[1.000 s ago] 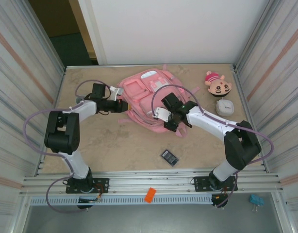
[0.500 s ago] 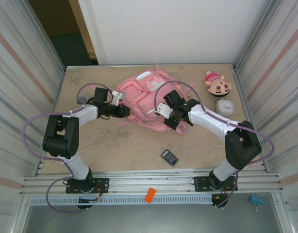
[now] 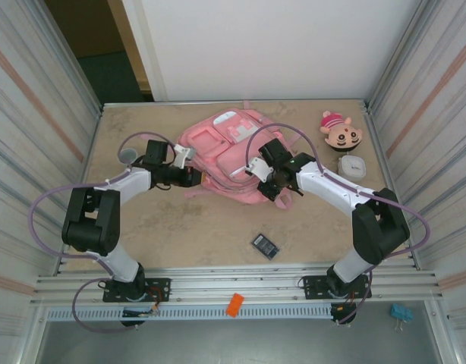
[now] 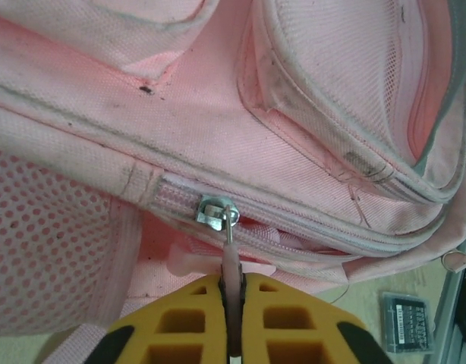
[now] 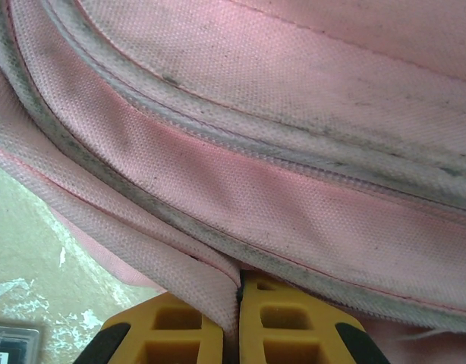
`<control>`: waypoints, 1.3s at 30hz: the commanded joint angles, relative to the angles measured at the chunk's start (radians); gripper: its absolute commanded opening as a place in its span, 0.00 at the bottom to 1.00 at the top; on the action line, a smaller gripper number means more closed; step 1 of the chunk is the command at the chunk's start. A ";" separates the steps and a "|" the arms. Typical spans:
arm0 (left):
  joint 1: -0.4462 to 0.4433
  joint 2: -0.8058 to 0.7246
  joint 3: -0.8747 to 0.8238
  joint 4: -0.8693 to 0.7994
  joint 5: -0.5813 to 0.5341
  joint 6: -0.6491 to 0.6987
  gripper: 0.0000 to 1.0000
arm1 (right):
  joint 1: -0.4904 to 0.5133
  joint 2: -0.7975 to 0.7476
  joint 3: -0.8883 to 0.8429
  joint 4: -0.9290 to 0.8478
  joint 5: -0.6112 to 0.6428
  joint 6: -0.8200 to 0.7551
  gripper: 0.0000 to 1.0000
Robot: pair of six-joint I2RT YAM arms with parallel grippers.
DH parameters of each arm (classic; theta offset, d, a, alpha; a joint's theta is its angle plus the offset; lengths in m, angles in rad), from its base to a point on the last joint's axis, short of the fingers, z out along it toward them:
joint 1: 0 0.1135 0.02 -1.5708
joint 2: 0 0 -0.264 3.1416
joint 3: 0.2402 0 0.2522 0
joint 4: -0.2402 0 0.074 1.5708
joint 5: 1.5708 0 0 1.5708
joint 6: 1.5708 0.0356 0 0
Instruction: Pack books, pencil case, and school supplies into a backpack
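Sitting on the mottled beige worktop (image 3: 165, 227), w/ ribbed metal walls either side & a white panel behind, is the pink backpack (image 3: 229, 148). L arm bends in from backpack's left, left fingers (image 4: 189, 322) pressed together on its pink zip pull (image 4: 230, 265). R arm reaches in from backpack's right, right fingers (image 5: 184, 326) pinching a fold of its fabric. Small black item with a barcode label lies nearside of backpack, clipped by frame edge in right wrist view. Backpack's inside can't be made out.
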 commanded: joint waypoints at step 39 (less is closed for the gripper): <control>-0.344 -0.126 0.199 -0.109 -0.070 0.015 0.00 | -0.411 -0.288 -0.207 0.315 -0.665 1.487 0.70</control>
